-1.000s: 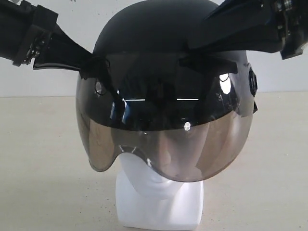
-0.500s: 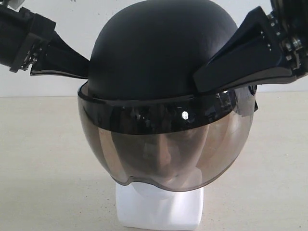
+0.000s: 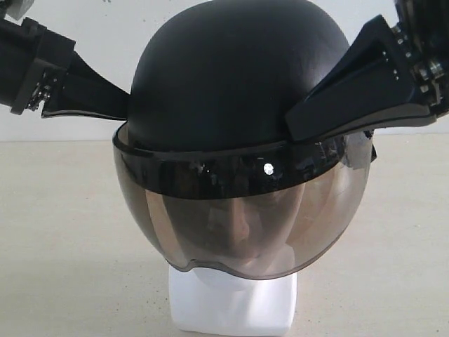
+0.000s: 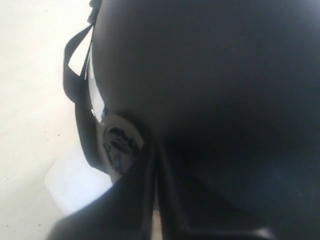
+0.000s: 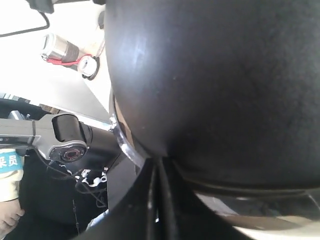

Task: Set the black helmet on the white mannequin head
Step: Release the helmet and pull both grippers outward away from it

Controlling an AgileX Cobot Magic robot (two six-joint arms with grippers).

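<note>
Since earlier: black helmet [image 3: 231,77] tipped down, visor [image 3: 238,225] over white mannequin head [image 3: 231,312].

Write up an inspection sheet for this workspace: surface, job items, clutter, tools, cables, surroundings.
Surface: beige tabletop, bare where visible.
Job's things: black helmet seated over the white mannequin head, whose face shows through the tinted visor; the head stands on the tabletop.
Clutter: a metal cylinder and a small round white-and-black item, in the background.
Tools: left tool and right tool both closed to a slit, tips against the helmet's sides; a pinch on the rim cannot be confirmed.
Cables: red wire beside a metal cylinder, in the background.
Surroundings: plain white wall; a person's hand behind, in the right wrist view.
</note>
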